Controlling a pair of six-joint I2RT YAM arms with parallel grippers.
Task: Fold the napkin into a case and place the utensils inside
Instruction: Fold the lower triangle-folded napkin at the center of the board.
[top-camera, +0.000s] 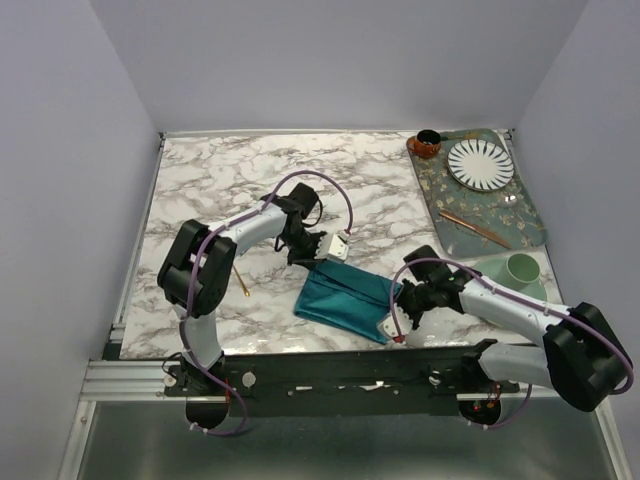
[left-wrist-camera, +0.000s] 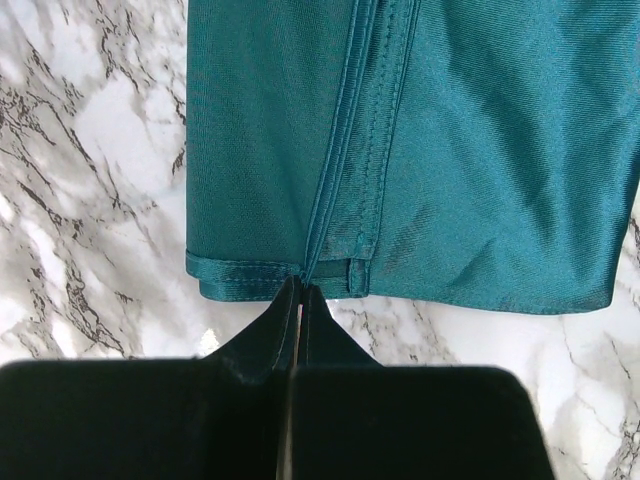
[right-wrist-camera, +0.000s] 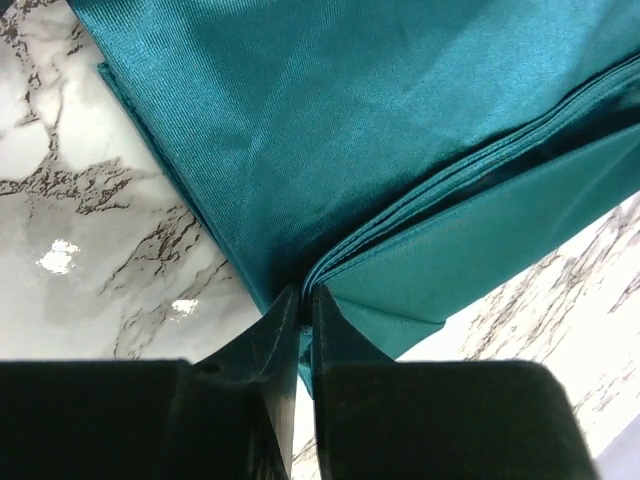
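- Top external: the teal napkin (top-camera: 345, 298) lies folded into a broad band on the marble desk (top-camera: 220, 180), close to the front edge, between the two arms.
- The left gripper (top-camera: 312, 260) is at the napkin's far left corner. The right gripper (top-camera: 402, 300) is at its right end.
- Left wrist: the jaws are pressed together with no gap. The tips meet the stitched hem where two folded edges run side by side. Cannot tell whether any cloth is nipped.
- Right wrist: the jaws are nearly together, with only a thin slit between them. The corner of the stacked folds sits in that slit, and teal shows between the fingers.
- The gold utensil (top-camera: 240, 279) lies on the desk left of the napkin, apart from it, beside the left arm.
- At far right, a patterned tray (top-camera: 440, 192) carries a striped plate (top-camera: 480, 165) and copper-pink sticks (top-camera: 475, 229). A pale green saucer (top-camera: 490, 266) sits just in front of the tray.
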